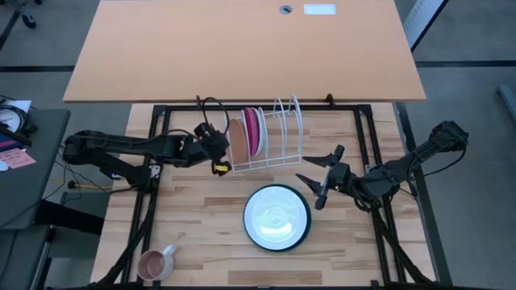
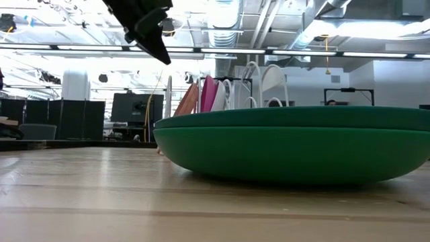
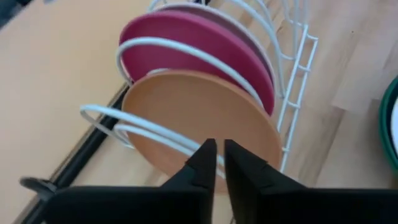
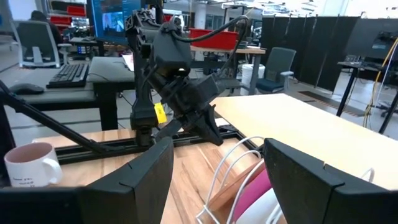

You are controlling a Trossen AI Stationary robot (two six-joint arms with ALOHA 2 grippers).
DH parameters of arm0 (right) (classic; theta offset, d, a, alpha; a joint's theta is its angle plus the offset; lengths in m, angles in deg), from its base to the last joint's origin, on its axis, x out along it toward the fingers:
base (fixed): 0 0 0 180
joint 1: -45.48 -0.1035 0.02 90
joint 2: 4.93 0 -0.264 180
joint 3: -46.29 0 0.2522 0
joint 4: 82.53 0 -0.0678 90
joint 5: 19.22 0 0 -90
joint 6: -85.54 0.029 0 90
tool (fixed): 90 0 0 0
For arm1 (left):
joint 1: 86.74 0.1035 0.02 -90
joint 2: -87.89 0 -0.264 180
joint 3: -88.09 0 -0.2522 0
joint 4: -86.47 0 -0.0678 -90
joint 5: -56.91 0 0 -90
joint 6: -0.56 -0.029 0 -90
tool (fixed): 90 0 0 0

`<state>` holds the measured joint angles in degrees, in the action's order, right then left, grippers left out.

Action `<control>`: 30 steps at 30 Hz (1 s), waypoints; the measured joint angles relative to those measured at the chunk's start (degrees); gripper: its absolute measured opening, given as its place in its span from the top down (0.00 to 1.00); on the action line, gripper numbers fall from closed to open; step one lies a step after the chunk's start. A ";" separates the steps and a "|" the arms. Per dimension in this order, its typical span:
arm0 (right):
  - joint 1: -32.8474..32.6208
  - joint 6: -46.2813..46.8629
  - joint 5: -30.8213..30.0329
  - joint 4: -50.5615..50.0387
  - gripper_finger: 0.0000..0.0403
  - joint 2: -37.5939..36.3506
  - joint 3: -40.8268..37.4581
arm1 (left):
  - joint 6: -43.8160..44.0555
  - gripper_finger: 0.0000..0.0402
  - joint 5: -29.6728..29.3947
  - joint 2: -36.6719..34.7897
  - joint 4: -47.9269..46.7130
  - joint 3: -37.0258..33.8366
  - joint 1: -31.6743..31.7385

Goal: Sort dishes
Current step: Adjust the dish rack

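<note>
While the orange-brown plate (image 1: pixel 237 142) is stood on edge in the end slot of the white wire rack (image 1: pixel 284 141), toward the table's left edge, the left gripper (image 1: pixel 222 150) is held just beside that plate, at the rack's left end. In the left wrist view its two dark fingers (image 3: pixel 206 163) are seen nearly together with only a thin slit between them, directly over the orange-brown plate's lower rim; nothing is seen clamped between them, and whether the tips touch the plate cannot be told. The magenta pink plate (image 1: pixel 252 130) is stood upright in the next slot, just behind the orange-brown one, and a paler plate edge (image 1: pixel 260 130) is seen just beyond it. The remaining slots toward the table's right edge are seen as bare wire loops.

The dark green plate (image 1: pixel 276 217) is laid flat on the wooden table (image 1: pixel 201 234) near its front edge, in front of the rack, with a white plate (image 1: pixel 276 214) resting inside it. The right gripper (image 1: pixel 319 178) is held above the table between the rack and the right edge, its fingers spread wide apart and gripping nothing. A small pink mug (image 1: pixel 155 263) is set by the front left corner.
</note>
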<state>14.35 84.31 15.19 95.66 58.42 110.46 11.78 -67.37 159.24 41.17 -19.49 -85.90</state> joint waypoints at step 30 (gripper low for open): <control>-1.49 -0.29 0.02 -0.96 0.37 0.00 0.00 | 10.91 0.31 -6.58 3.74 1.85 -3.69 7.04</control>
<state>12.86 84.02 15.21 94.71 58.42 110.46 22.69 -73.95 162.98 43.02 -23.19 -78.85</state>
